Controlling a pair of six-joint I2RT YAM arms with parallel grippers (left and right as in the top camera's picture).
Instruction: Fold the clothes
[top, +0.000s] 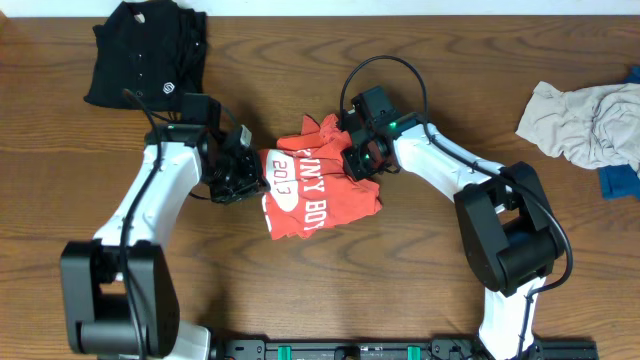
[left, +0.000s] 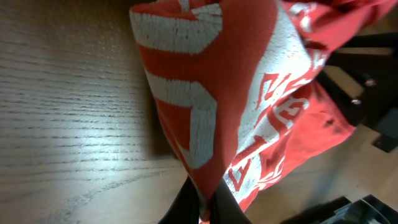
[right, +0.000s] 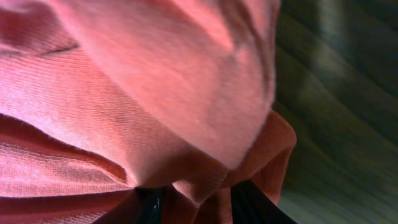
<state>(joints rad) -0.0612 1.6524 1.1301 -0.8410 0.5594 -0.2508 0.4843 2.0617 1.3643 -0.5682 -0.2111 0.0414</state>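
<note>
- Overhead: the T-shirt (top: 315, 185) is seen crumpled at mid-worktop (top: 400, 290), lettering up, between the two arms.
- The left jaws are set at its left edge and the right jaws at its upper right edge. Opposite sides are taken, probably so the cloth can be pulled flat before any fold.
- The black shirt (top: 145, 50) is parked at the far left corner. The grey piece (top: 580, 120) and blue piece (top: 622, 182) are at the right edge. All are well apart from the T-shirt, likely left for later.
- Left wrist: the left jaws are clamped on a T-shirt (left: 236, 93) edge. The cloth is drawn taut from them and appears partly lifted off the worktop (left: 68, 106).
- Right wrist: the right jaws are closed on a bunched wad of T-shirt (right: 124, 93). Several layers are probably pinched, so that side may not spread cleanly.
</note>
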